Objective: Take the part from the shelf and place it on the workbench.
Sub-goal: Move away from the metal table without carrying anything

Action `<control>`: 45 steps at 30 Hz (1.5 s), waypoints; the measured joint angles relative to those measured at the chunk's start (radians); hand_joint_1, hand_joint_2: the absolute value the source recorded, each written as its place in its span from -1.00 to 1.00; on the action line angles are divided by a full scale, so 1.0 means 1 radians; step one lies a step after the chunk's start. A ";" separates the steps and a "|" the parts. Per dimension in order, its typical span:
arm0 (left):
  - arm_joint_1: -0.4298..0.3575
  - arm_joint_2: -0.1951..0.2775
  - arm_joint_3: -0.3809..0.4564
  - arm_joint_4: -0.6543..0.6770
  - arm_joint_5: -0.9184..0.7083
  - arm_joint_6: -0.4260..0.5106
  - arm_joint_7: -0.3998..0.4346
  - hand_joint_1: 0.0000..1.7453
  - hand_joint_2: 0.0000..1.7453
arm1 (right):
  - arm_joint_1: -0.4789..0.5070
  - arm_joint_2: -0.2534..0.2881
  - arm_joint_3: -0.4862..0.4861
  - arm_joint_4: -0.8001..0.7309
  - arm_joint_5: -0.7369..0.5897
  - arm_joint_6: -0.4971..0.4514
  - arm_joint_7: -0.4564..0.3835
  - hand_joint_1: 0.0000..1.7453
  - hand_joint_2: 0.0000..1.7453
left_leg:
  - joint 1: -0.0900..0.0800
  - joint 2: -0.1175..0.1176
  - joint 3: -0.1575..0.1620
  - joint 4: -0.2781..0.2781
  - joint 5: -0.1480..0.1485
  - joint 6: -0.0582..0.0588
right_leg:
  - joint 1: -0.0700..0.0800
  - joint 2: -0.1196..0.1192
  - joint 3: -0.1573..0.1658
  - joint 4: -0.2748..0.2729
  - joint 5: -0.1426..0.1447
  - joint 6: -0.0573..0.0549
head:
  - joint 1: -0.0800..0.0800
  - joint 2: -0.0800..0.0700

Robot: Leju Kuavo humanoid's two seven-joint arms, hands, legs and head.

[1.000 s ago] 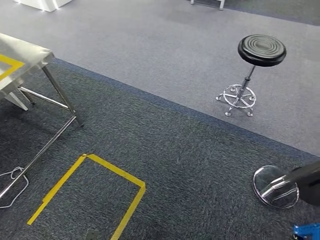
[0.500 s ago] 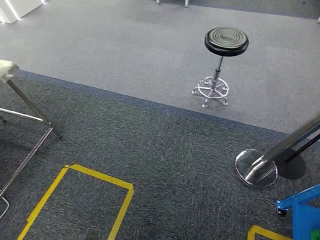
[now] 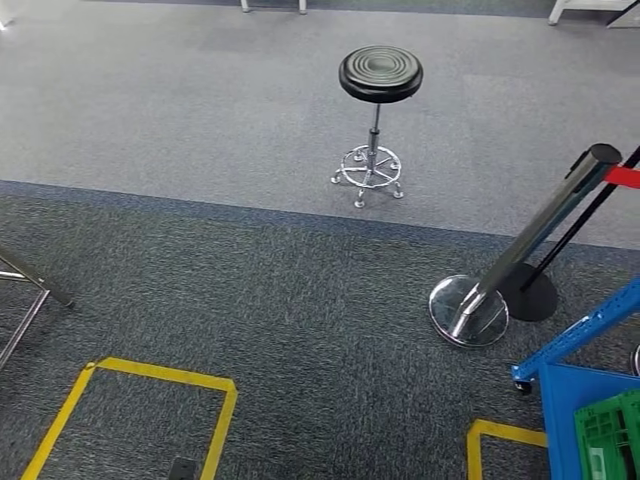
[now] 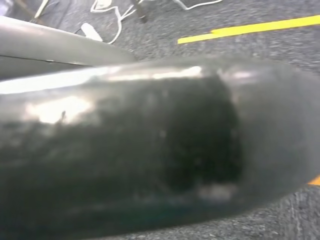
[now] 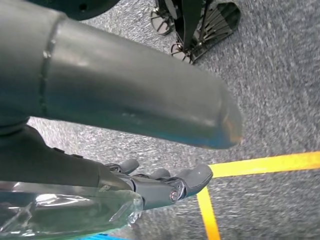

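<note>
Right hand (image 5: 162, 182) hung at my side over the carpet, fingers extended, holding nothing, presumably because nothing was yet in reach. Left hand: state could not be determined. I judged the part lay in the green crate (image 3: 611, 435) on the blue shelf (image 3: 566, 395), ahead-right.

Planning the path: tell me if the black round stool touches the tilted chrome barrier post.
Apart. In the head view grey carpet separates the black round stool from the tilted chrome barrier post.
</note>
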 joint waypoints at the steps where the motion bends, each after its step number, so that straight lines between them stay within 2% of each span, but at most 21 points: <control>1: 0.000 0.001 0.000 0.000 0.000 0.000 0.000 -1.00 -1.00 | 0.000 0.001 0.000 0.001 0.002 0.001 0.001 -1.00 -1.00 | -0.003 -0.011 0.009 -0.021 0.002 0.007 | -0.002 0.011 -0.003 0.000 0.002 0.004 | -0.001 0.000; 3: 0.000 -0.001 0.001 0.000 0.000 -0.001 0.000 -1.00 -1.00 | 0.002 0.001 0.001 0.001 0.004 0.002 0.005 -1.00 -1.00 | 0.000 0.005 0.016 -0.039 0.005 0.004 | -0.004 0.025 -0.010 -0.001 0.006 0.013 | -0.005 0.000; 5: -0.002 -0.006 0.002 0.000 0.001 -0.002 0.001 -1.00 -1.00 | 0.005 -0.001 0.002 0.002 0.006 0.001 0.009 -1.00 -1.00 | 0.009 0.028 0.024 -0.063 0.015 -0.007 | 0.000 -0.007 -0.031 0.029 -0.018 0.022 | 0.000 0.000; 7: -0.001 -0.009 0.002 0.000 0.001 -0.004 0.001 -1.00 -1.00 | 0.002 -0.003 0.002 0.002 0.008 0.000 0.013 -1.00 -1.00 | 0.014 0.057 0.028 -0.075 0.020 -0.014 | -0.001 -0.058 -0.083 0.130 -0.078 0.034 | 0.007 0.000; 9: 0.003 -0.011 0.002 0.001 0.001 -0.006 0.002 -1.00 -1.00 | 0.000 -0.004 0.003 0.002 0.009 0.000 0.016 -1.00 -1.00 | 0.016 0.089 0.027 -0.074 0.018 -0.018 | -0.011 -0.081 -0.135 0.241 -0.123 0.049 | 0.009 0.000; 11: 0.003 -0.012 0.002 0.001 0.001 -0.006 0.003 -1.00 -1.00 | 0.004 -0.005 0.003 0.002 0.010 0.000 0.019 -1.00 -1.00 | 0.021 0.116 0.027 -0.071 0.014 -0.025 | -0.023 -0.094 -0.127 0.236 -0.101 0.064 | 0.009 0.000; 13: 0.001 -0.013 0.003 0.001 0.002 -0.006 0.003 -1.00 -1.00 | 0.006 -0.006 0.004 0.002 0.011 0.000 0.019 -1.00 -1.00 | 0.027 0.138 0.028 -0.060 0.005 -0.040 | -0.032 -0.127 -0.054 0.110 -0.045 0.080 | 0.009 0.000; 15: 0.000 -0.012 0.003 0.001 0.002 -0.007 0.003 -1.00 -1.00 | 0.003 -0.007 0.005 0.002 0.012 0.000 0.020 -1.00 -1.00 | 0.027 0.156 0.027 -0.044 -0.006 -0.057 | -0.034 -0.153 0.002 0.017 -0.020 0.074 | 0.009 0.000; 18: -0.002 -0.012 0.003 0.001 0.002 -0.006 0.003 -1.00 -1.00 | 0.003 -0.007 0.006 0.002 0.013 0.000 0.020 -1.00 -1.00 | 0.028 0.172 0.029 -0.035 -0.011 -0.075 | -0.029 -0.135 0.005 0.011 -0.019 0.042 | 0.004 0.000; 20: -0.005 -0.012 0.003 0.001 0.001 -0.006 0.003 -1.00 -1.00 | 0.005 -0.007 0.006 0.002 0.014 0.001 0.020 -1.00 -1.00 | 0.033 0.149 0.022 -0.012 -0.036 -0.085 | -0.031 -0.118 0.001 0.010 -0.015 0.029 | 0.001 0.000; 22: -0.005 -0.012 0.003 0.001 0.000 -0.007 0.003 -1.00 -1.00 | 0.003 -0.007 0.006 0.002 0.018 0.002 0.021 -1.00 -1.00 | 0.037 0.106 -0.019 0.086 -0.099 -0.092 | -0.031 -0.100 -0.002 0.009 -0.010 0.019 | -0.003 0.000; 24: -0.001 -0.012 0.004 0.001 0.000 -0.007 0.005 -1.00 -1.00 | 0.001 -0.007 0.007 0.002 0.021 0.003 0.023 -1.00 -1.00 | 0.037 0.087 -0.075 0.210 -0.152 -0.091 | -0.028 -0.077 -0.006 0.009 -0.008 0.013 | -0.004 0.000; 26: 0.001 -0.012 0.004 0.001 0.000 -0.007 0.009 -1.00 -1.00 | 0.004 -0.007 0.007 0.002 0.023 0.003 0.026 -1.00 -1.00 | 0.036 0.082 -0.089 0.233 -0.135 -0.083 | -0.023 -0.052 -0.007 0.010 -0.006 0.011 | -0.005 0.000; 29: 0.000 -0.011 0.005 0.001 0.000 -0.007 0.011 -1.00 -1.00 | 0.005 -0.006 0.007 0.002 0.024 0.003 0.028 -1.00 -1.00 | 0.030 0.033 -0.017 0.071 -0.035 -0.051 | -0.018 -0.016 -0.008 0.010 -0.001 0.012 | -0.004 0.000; 31: 0.000 -0.010 0.007 0.001 0.000 -0.007 0.011 -1.00 -1.00 | 0.003 -0.004 0.007 0.002 0.025 0.003 0.029 -1.00 -1.00 | 0.026 -0.003 0.016 -0.008 -0.014 -0.034 | -0.019 0.005 -0.015 0.010 0.005 0.019 | -0.006 0.000; 34: -0.003 -0.014 0.007 0.001 0.000 -0.007 0.011 -1.00 -1.00 | 0.005 -0.004 0.007 0.002 0.027 0.002 0.029 -1.00 -1.00 | 0.026 0.016 0.024 -0.034 -0.012 -0.035 | -0.022 0.025 -0.031 0.009 0.012 0.039 | -0.008 0.000; 36: -0.005 -0.017 0.008 0.001 -0.001 -0.008 0.011 -1.00 -1.00 | 0.008 -0.005 0.007 0.002 0.028 0.001 0.030 -1.00 -1.00 | 0.031 0.040 0.027 -0.052 -0.001 -0.037 | -0.018 -0.013 -0.056 0.052 -0.018 0.048 | -0.001 0.000; 38: -0.003 -0.018 0.009 0.001 -0.001 -0.009 0.010 -1.00 -1.00 | 0.006 -0.006 0.006 0.002 0.030 0.000 0.031 -1.00 -1.00 | 0.031 0.069 0.027 -0.059 0.004 -0.036 | -0.017 -0.067 -0.110 0.168 -0.087 0.053 | 0.007 0.000; 40: 0.000 -0.019 0.010 0.001 -0.002 -0.010 0.010 -1.00 -1.00 | 0.005 -0.006 0.006 0.002 0.031 0.000 0.031 -1.00 -1.00 | 0.030 0.101 0.024 -0.058 0.004 -0.035 | -0.018 -0.084 -0.151 0.270 -0.128 0.059 | 0.007 0.000; 41: 0.000 -0.019 0.011 0.001 -0.002 -0.009 0.010 -1.00 -1.00 | 0.007 -0.006 0.006 0.002 0.031 0.000 0.031 -1.00 -1.00 | 0.030 0.115 0.024 -0.058 0.003 -0.036 | -0.019 -0.089 -0.146 0.273 -0.122 0.061 | 0.007 0.000; 45: -0.002 -0.019 0.013 0.001 -0.003 -0.009 0.010 -1.00 -1.00 | 0.006 -0.009 0.006 0.002 0.034 0.000 0.032 -1.00 -1.00 | 0.023 0.157 0.027 -0.048 -0.006 -0.050 | -0.016 -0.159 -0.006 0.047 -0.033 0.056 | 0.009 0.000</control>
